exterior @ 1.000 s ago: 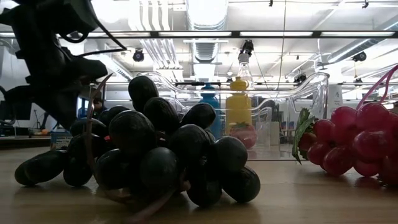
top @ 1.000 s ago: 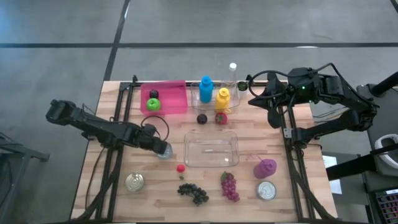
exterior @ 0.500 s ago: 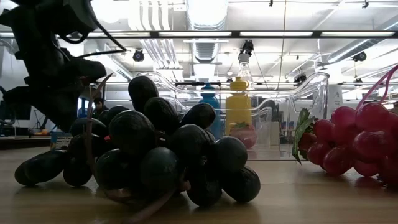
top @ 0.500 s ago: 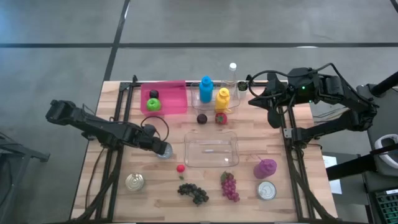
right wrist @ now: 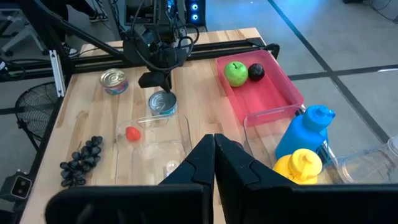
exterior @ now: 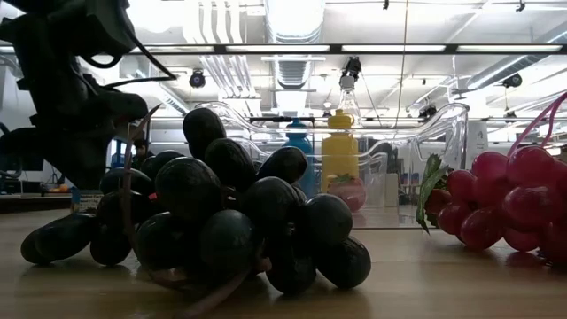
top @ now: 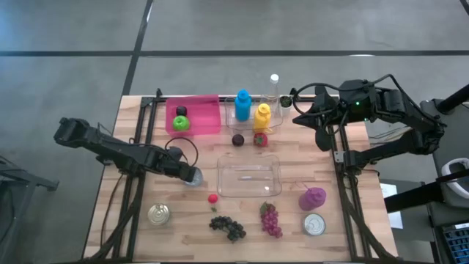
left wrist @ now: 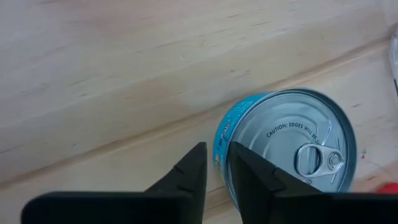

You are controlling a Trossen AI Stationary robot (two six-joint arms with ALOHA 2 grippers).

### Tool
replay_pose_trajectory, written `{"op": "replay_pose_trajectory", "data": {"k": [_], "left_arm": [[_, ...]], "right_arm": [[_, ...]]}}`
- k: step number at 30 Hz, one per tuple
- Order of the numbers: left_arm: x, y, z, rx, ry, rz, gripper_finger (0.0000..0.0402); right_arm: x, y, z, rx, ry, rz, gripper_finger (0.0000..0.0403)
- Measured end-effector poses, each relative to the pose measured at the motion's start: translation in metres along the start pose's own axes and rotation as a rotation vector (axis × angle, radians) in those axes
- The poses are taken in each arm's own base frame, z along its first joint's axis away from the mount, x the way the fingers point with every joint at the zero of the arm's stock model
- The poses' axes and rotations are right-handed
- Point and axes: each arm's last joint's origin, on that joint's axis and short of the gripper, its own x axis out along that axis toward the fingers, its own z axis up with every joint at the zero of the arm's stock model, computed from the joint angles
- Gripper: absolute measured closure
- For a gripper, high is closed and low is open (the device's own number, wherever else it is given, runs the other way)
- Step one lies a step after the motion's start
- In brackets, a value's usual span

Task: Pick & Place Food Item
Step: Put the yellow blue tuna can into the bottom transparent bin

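Note:
A tin can with a blue label [left wrist: 286, 149] stands upright on the wooden table [top: 146, 187], just left of a clear plastic tray [top: 249, 176]. My left gripper [left wrist: 216, 152] points steeply down at the can's near-left edge, its fingers a narrow gap apart. One finger is over the lid and the other outside the wall. My right gripper [right wrist: 214, 143] is shut and empty, raised above the table's far right [top: 302, 117]. A small red berry [top: 213, 198], black grapes [top: 228, 227] and red grapes [top: 270, 220] lie near the front edge. My left gripper stands astride the can's rim [left wrist: 222, 140] from above, with the blue wall showing in the gap between the fingers. A sliver of space shows between the outer finger [left wrist: 196, 165] and the wall. Whether the inner finger [left wrist: 244, 168] touches the lid, I cannot tell. The can rests on the table.
A pink bin [top: 196, 116] with a green apple and a dark fruit stands at the far edge, beside blue [top: 242, 104], yellow [top: 262, 117] and clear bottles. Two more cans [top: 159, 214] [top: 314, 224] and a purple object [top: 312, 197] sit near the front.

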Motion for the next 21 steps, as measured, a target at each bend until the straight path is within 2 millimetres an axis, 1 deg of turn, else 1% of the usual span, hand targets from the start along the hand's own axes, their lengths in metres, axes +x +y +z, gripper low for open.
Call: {"op": "replay_pose_trajectory", "data": {"k": [11,15,19,21], "left_arm": [[0.0061,0.0059,-0.0023,-0.027,0.000,0.004,0.0347],[0.0061,0.0056,-0.0023,-0.025,0.002,0.001,0.0365],[0.0064,0.0056,-0.0025,-0.026,0.007,0.000,0.0392],[0.0062,0.0056,-0.0027,-0.029,0.013,-0.003,0.0397]], "right_arm": [[0.0000,0.0000,0.0000,0.000,0.000,0.000,0.0394],[0.0000,0.0000,0.0000,0.000,0.000,0.000,0.0394],[0.0000,0.0000,0.0000,0.000,0.000,0.000,0.0394],[0.0000,0.0000,0.0000,0.000,0.000,0.000,0.0394]]}}
